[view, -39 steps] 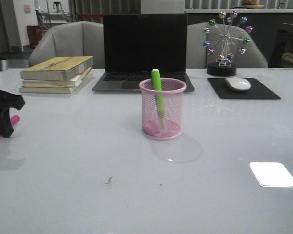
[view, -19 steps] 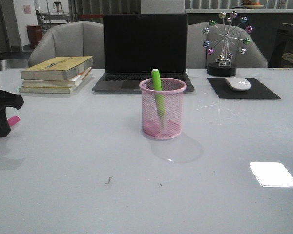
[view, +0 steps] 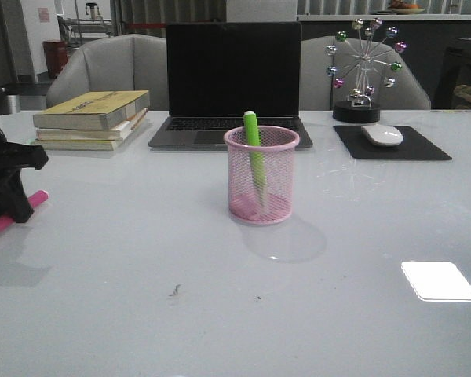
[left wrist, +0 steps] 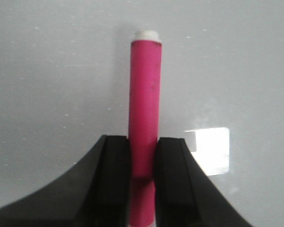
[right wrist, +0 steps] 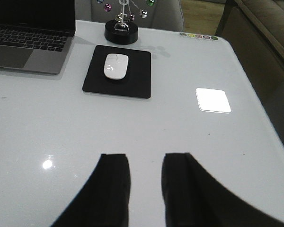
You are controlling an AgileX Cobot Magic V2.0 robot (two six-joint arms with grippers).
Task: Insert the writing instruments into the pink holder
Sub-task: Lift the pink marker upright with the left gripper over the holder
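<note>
The pink holder (view: 261,176), a round wire-mesh cup, stands mid-table in front of the laptop. A bright green pen (view: 253,149) stands inside it, its top poking above the rim. At the far left edge, my left gripper (view: 6,203) is shut on the pink-magenta pen (view: 16,213), which sticks out on both sides of the fingers just above the table. In the left wrist view the pen (left wrist: 144,109) runs straight out between the pads, white-capped at its far end, gripper (left wrist: 143,144) tight on it. My right gripper (right wrist: 146,161) is open with nothing between its fingers, over bare table.
A laptop (view: 231,78) stands behind the holder. A stack of books (view: 92,119) lies at the back left. A black mouse pad with a white mouse (view: 382,134) and a ball ornament (view: 363,67) are at the back right. The table's right edge (right wrist: 265,118) shows.
The left gripper has lifted slightly and shifted right with the pink pen in it; the pen now shows further right. Holder and green pen are unmoved.
</note>
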